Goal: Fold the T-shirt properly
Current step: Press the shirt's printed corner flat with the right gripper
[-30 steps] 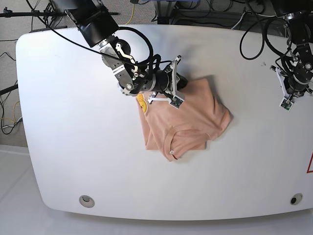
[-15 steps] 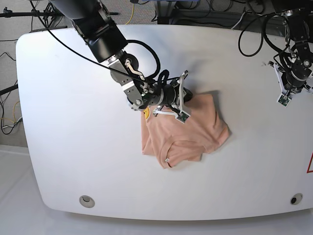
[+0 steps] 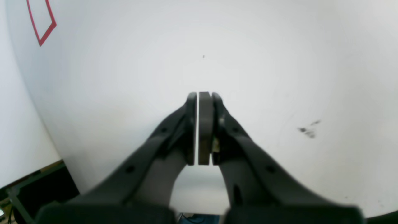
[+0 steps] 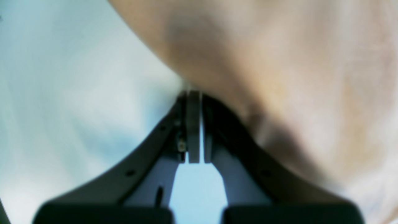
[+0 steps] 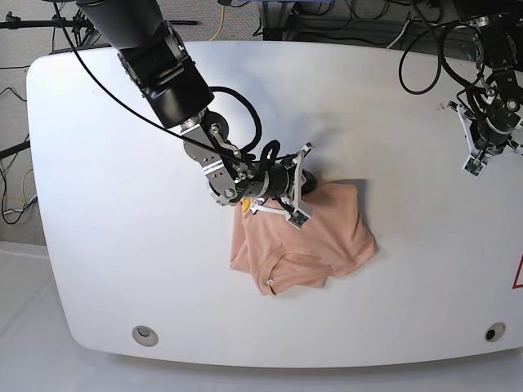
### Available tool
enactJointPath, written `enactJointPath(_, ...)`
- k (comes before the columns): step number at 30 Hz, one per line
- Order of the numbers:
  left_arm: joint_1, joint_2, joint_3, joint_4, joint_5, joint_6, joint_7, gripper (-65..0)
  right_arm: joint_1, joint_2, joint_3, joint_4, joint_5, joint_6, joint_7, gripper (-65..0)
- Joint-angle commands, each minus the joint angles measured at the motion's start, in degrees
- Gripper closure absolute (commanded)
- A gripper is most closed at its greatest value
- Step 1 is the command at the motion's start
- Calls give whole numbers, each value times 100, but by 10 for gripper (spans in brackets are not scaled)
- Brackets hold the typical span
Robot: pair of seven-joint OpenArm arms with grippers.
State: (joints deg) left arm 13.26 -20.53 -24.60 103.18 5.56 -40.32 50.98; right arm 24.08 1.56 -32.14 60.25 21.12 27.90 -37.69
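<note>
Your right gripper (image 5: 304, 189) sits at upper edge of T-shirt (image 5: 315, 237), jaws pressed together; wrist view too blurred to tell whether cloth is pinched. T-shirt bunched mid-table (image 5: 106, 245). Your left gripper (image 3: 200, 96) closed on nothing, well apart, over bare white surface.

T-shirt (image 5: 306, 241): showing plain salmon-pink, with a small yellow-orange print (image 5: 244, 203) peeking out at 1 edge; reading as a blurred peach-tan in the right wrist view (image 4: 279, 77).

Table (image 5: 114, 237): showing plain white, carrying a red outlined marking (image 3: 40, 21) near 1 edge, a few dark grey smudges (image 3: 307, 130), and 2 round grey fittings (image 5: 145, 333) near the front edge.

Right gripper (image 4: 194, 124): showing matt black fingers with dark grey pads.

Left gripper (image 3: 200, 124): showing the same black and dark grey.

Arms (image 5: 163, 65): showing black casings, silver-grey joints and black cables.

Floor (image 5: 16, 278): showing pale grey.
</note>
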Motion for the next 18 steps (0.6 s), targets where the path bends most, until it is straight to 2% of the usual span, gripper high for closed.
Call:
enactJointPath(1, 15, -96, -24, 87, 11, 32, -56, 0, 164, -38, 45, 72, 46, 1, 99, -13)
enactJointPath(10, 15, 10, -15, 87, 11, 32, -56, 0, 111, -2, 62, 344, 107, 1, 64, -13)
enactJointPath(15, 24, -17, -67, 87, 11, 32, -65, 0, -276, 314, 203, 1136, 107, -8, -209, -13)
enactJointPath(18, 33, -17, -270, 96, 11, 32, -65, 0, -575, 472, 625, 1769, 107, -43, -446, -13)
